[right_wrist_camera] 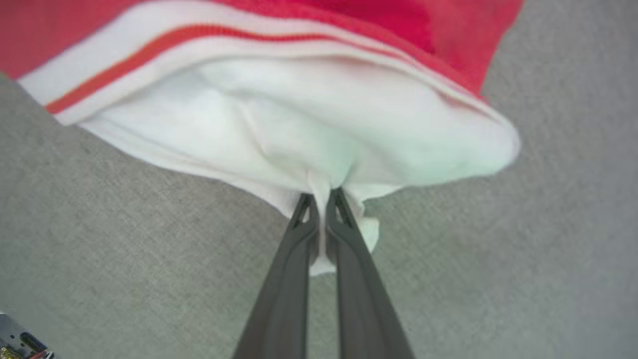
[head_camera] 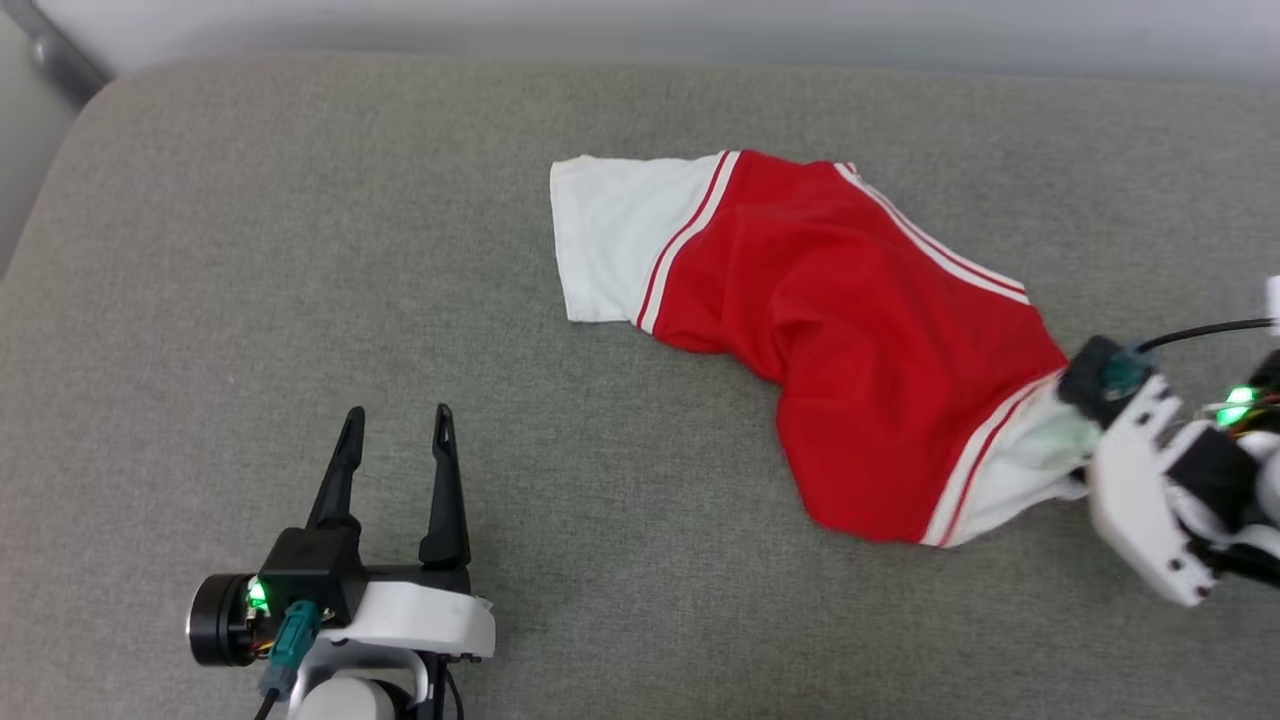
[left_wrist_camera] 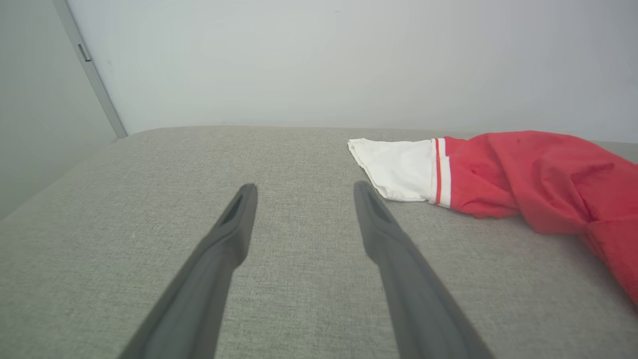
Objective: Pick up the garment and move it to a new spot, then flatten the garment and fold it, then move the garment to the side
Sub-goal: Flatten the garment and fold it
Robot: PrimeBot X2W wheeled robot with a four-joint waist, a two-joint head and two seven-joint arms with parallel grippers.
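The garment (head_camera: 850, 330), a red T-shirt with white sleeves and striped seams, lies crumpled on the grey cushion, plain red side up. My right gripper (right_wrist_camera: 321, 197) is shut on the hem of its near white sleeve (right_wrist_camera: 309, 129), pinching a fold of white cloth between the fingertips. In the head view the right gripper (head_camera: 1085, 440) meets that sleeve (head_camera: 1020, 465) at the right edge. My left gripper (head_camera: 398, 425) rests open at the lower left, well clear of the shirt. From the left wrist, the left gripper (left_wrist_camera: 304, 192) points toward the far white sleeve (left_wrist_camera: 398, 167).
The grey fabric surface (head_camera: 300, 250) spreads wide to the left and front of the shirt. A pale wall (left_wrist_camera: 319, 60) rises behind its far edge, with a dark vertical strip (left_wrist_camera: 92, 70) at the left corner.
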